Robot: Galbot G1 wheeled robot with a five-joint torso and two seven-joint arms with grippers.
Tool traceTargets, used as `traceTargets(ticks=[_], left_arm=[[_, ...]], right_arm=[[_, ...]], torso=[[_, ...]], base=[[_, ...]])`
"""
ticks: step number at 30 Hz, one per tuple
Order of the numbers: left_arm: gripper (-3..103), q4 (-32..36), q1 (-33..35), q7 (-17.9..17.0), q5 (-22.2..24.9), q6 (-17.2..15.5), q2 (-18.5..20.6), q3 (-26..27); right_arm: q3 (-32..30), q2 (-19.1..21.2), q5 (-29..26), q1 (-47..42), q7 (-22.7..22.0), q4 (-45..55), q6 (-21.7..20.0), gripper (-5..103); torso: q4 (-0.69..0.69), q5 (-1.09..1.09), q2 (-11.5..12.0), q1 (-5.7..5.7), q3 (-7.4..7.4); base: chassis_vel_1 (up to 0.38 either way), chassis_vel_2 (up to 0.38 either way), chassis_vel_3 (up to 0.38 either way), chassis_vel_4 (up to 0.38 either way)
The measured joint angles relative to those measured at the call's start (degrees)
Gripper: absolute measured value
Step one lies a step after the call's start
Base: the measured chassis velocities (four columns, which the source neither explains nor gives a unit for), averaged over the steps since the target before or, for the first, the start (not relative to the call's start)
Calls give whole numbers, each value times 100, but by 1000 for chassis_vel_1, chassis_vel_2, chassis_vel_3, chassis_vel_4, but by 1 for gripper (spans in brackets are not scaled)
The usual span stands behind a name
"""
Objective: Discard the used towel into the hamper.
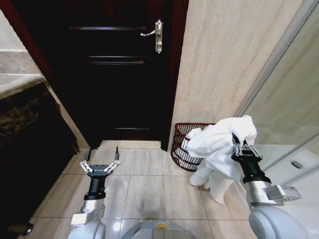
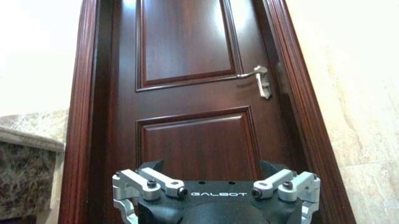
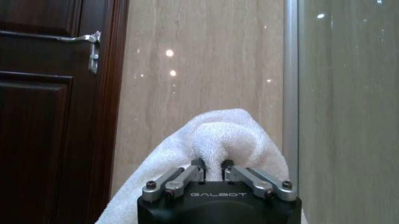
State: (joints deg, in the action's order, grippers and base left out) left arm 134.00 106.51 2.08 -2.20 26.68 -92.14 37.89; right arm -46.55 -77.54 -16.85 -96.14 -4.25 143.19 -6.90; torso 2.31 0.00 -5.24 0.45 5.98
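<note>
Progress: the towel [image 1: 222,147] is already lifted clear of the floor, but it is not yet released into the hamper [image 1: 183,147]; the drop is judged to be what is left
Right gripper [image 1: 245,148]: closed tight on a fold of the towel, as is seen in the right wrist view, where white cloth [image 3: 218,149] is pinched between the two fingers
Towel: held in the air at the right of the scene, bunched above the gripper and hanging below it, its lower end near the floor tiles
Hamper: set on the floor at the far right, against the beige wall just right of the dark door [image 1: 119,69]; its right part is hidden behind the towel
Towel to hamper: the cloth is judged to be beside and partly above the near right rim, not inside it
Left gripper [image 1: 101,160]: held low at the left over the tiles, fingers spread wide, nothing held
</note>
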Motion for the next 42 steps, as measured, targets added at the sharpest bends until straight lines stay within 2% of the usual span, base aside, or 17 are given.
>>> traceTargets(ticks=[6,13,22,27,34,36,39,42], left_arm=[[100,64,51,253,6,-10,0,14],[100,112,68,304,29,-16,0,35],[100,204,-35,281,130,-71,0,51],[100,268,-27,189,238,-55,0,107],[100,131,-58,46,263,135,0,79],[100,-57,-61,16,186,319,0,21],[100,-172,-89,67,178,385,1,17],[100,-299,-11,96,183,516,-1,74]], right_arm=[[-9,-10,-22,-42,4,3,0,13],[-25,38,-82,-83,8,5,1,13],[46,114,-135,80,52,6,-24,13],[-18,304,-305,270,113,6,9,13],[-60,385,-551,604,73,6,-188,13],[-67,610,-822,1005,-45,7,-413,13],[-141,834,-1099,1366,-262,7,-583,13],[-135,1356,-1878,2251,-690,7,-886,13]], torso=[[0,0,-153,27,129],[0,0,-325,68,260],[0,0,-515,104,413],[0,0,-635,135,502],[-1,0,-719,171,549],[0,1,-724,176,550],[1,2,-724,178,548],[-1,3,-717,178,541]], base=[[0,0,0,0],[0,0,0,0],[0,0,0,0],[0,0,0,0],[0,0,0,0],[0,0,0,0],[0,0,0,0],[0,0,0,0]])
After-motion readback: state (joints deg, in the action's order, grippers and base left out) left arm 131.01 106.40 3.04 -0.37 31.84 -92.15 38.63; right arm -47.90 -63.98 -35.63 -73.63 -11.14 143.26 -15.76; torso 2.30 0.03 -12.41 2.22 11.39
